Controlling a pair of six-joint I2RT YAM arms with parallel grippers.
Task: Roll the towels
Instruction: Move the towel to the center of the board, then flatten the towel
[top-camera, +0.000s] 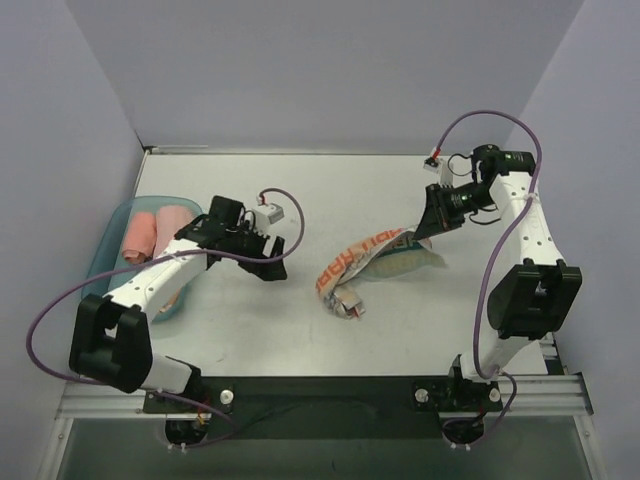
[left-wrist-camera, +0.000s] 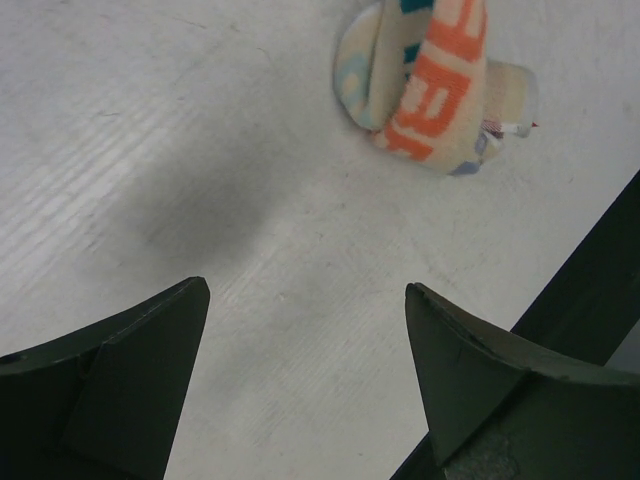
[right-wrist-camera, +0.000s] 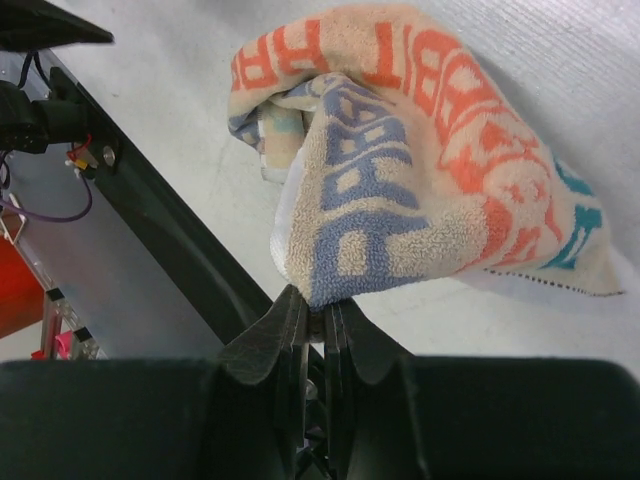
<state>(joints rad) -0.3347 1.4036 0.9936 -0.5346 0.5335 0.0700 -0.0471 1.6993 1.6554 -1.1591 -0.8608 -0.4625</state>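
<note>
The lettered towel (top-camera: 372, 262) lies at the centre of the top view on the table (top-camera: 330, 190), its lower left end bunched into a loose roll. The right gripper (top-camera: 424, 232), right of centre, is clenched on the towel's upper right corner, with the cloth pinched between its closed fingers. The left gripper (top-camera: 272, 262), left of centre, is spread wide over bare table, grasping nothing, apart from the towel. Two rolled pinkish towels (top-camera: 150, 232) sit in the teal tray (top-camera: 108, 248) at far left

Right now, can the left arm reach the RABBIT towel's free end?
Probably yes: left gripper is open, only bare table lies between it and the RABBIT towel; right gripper pinches the far end.
</note>
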